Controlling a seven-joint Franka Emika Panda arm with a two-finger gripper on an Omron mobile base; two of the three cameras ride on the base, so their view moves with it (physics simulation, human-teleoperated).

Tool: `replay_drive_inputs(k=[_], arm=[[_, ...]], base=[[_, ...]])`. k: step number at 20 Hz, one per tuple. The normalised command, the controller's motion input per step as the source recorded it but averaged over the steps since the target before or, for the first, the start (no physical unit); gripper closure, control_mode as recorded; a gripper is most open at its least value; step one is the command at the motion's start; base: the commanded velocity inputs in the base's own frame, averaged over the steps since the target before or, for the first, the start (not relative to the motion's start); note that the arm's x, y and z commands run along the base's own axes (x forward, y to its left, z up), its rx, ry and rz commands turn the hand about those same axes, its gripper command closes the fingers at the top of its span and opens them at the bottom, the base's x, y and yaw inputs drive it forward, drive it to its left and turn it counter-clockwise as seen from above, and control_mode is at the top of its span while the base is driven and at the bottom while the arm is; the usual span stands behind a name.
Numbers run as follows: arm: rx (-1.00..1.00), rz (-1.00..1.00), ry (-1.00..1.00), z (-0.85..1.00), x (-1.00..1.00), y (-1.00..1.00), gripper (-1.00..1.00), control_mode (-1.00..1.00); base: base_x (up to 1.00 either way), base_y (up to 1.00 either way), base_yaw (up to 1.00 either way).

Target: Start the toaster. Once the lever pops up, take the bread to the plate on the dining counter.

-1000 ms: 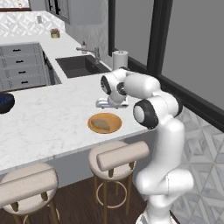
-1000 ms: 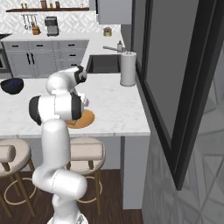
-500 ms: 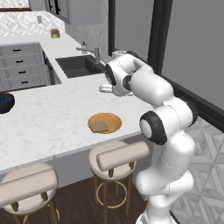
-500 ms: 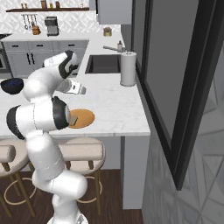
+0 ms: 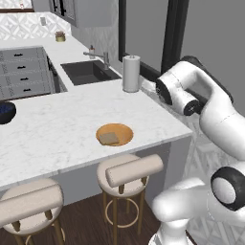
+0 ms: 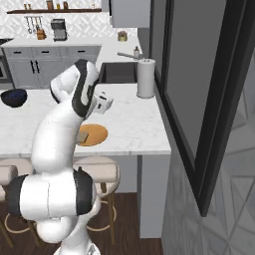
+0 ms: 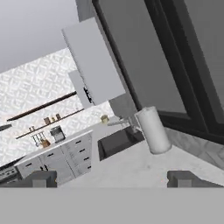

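Bread [image 5: 109, 138] lies flat in the orange-brown plate [image 5: 125, 129], left of the plate's middle in the left base view, and the plate sits near the front edge of the white marble dining counter [image 5: 57, 129]. From the right base view the arm covers the plate's left side, so only part of the slice [image 6: 83, 135] and the plate's right half [image 6: 98, 134] show there. That view does show the gripper [image 6: 103, 102], raised above the counter behind the plate and holding nothing. The hand view has its two dark finger tips [image 7: 36, 178] far apart at the bottom edge, jaws spread wide, looking toward a white paper towel roll [image 7: 153, 130] standing beside the dark sink [image 7: 116, 141]. A dark blue bowl [image 5: 5, 112] rests far left on the counter; its contents cannot be made out.
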Motion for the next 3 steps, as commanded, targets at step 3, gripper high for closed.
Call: replay_drive_inputs(k=[3], arm=[[0.14, 0.04, -0.21, 0.71, -1.00, -0.65, -1.00, -1.00]], base=[[0.00, 0.00, 0.00]])
